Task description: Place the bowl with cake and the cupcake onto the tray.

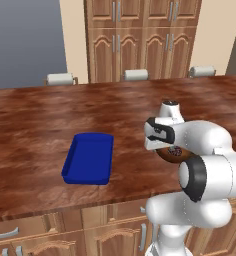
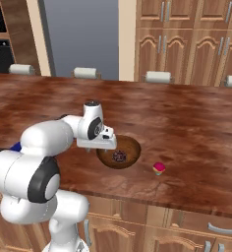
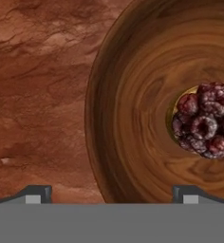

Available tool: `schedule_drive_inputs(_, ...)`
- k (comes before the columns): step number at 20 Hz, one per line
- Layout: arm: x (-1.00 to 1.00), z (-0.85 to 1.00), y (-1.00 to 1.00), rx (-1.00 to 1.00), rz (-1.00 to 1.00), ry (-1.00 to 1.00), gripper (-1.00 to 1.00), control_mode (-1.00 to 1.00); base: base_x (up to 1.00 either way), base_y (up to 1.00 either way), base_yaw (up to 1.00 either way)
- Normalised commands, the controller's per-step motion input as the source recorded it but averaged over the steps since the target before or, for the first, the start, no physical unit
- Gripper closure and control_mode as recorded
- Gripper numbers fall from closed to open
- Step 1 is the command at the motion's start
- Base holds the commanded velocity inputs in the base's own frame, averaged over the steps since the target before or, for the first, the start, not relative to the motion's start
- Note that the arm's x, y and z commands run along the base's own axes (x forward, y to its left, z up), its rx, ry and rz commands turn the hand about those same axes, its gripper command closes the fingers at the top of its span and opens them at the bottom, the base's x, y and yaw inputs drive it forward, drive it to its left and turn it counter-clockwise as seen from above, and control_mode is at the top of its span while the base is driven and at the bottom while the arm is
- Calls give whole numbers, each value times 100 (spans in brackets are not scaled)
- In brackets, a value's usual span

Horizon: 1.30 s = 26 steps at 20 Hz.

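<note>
**Pincer above bowl rim**

My pincer [image 3: 111,192] hangs wide open, empty, over the near rim of the bowl with cake [image 2: 129,147] on the bench [image 2: 187,118]. Cupcake [image 2: 159,168] sits just beside the bowl. Blue tray [image 1: 88,158] lies well apart.

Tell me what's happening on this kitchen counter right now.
The robot arm's gripper hangs open over the rim of the bowl with cake, one fingertip outside the rim and one inside, gripping nothing. The cupcake sits beside the bowl on the counter. The blue tray lies apart, bare.
</note>
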Motion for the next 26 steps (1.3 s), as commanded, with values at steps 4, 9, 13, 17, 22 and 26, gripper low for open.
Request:
schedule_drive_inputs(4, 0, -15, 0, 0, 0, 0, -100, -100, 0, 0, 0)
schedule_drive_inputs(9, 0, -14, 0, 0, 0, 0, -100, -100, 0, 0, 0)
schedule_drive_inputs(13, 0, -10, 0, 0, 0, 0, -100, -100, 0, 0, 0)
schedule_drive_inputs(17, 0, -9, 0, 0, 0, 0, -100, -100, 0, 0, 0)
schedule_drive_inputs(22, 0, -5, 0, 0, 0, 0, -100, -100, 0, 0, 0)
schedule_drive_inputs(26, 0, -1, 0, -1, 0, -1, 100, -100, 0, 0, 0)
